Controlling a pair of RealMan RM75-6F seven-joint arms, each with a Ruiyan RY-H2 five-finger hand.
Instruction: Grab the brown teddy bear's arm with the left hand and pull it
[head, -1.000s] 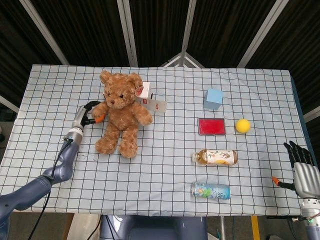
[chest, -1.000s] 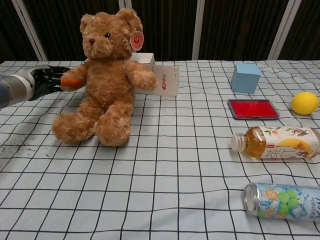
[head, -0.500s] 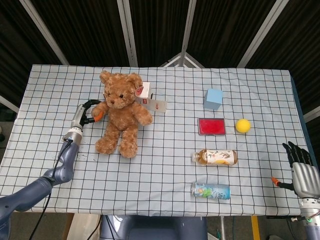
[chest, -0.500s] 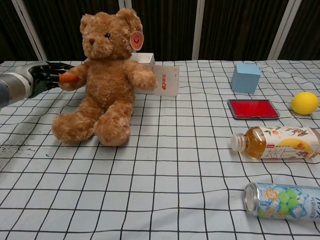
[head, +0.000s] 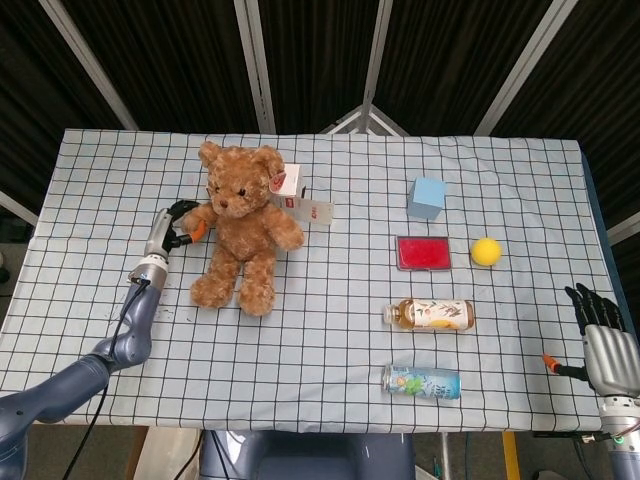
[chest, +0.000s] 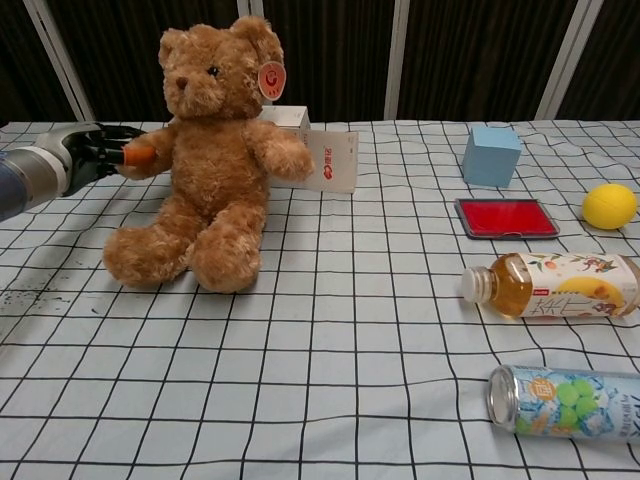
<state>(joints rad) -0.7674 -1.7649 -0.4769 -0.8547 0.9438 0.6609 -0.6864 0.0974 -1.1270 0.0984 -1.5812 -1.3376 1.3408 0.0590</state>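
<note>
The brown teddy bear (head: 241, 228) (chest: 207, 160) sits upright at the left of the checked table, an orange tag on its ear. My left hand (head: 173, 228) (chest: 98, 152) grips the end of the bear's arm (head: 196, 221) (chest: 151, 153) on the bear's right-hand side in both views, fingers curled around the paw. That arm is stretched out sideways toward the hand. My right hand (head: 602, 336) hangs off the table's right front corner, fingers apart, holding nothing; the chest view does not show it.
Behind the bear stands a white box (head: 297, 196) (chest: 322, 153). To the right lie a blue cube (head: 427, 198) (chest: 491, 156), a red flat case (head: 423, 252) (chest: 506, 217), a yellow ball (head: 486, 251) (chest: 609, 206), a tea bottle (head: 430, 314) (chest: 545, 285) and a can (head: 421, 381) (chest: 567, 401).
My left hand has barely moved, with the bear's paw still in it, and the bear sits as before. The right hand has stayed still.
</note>
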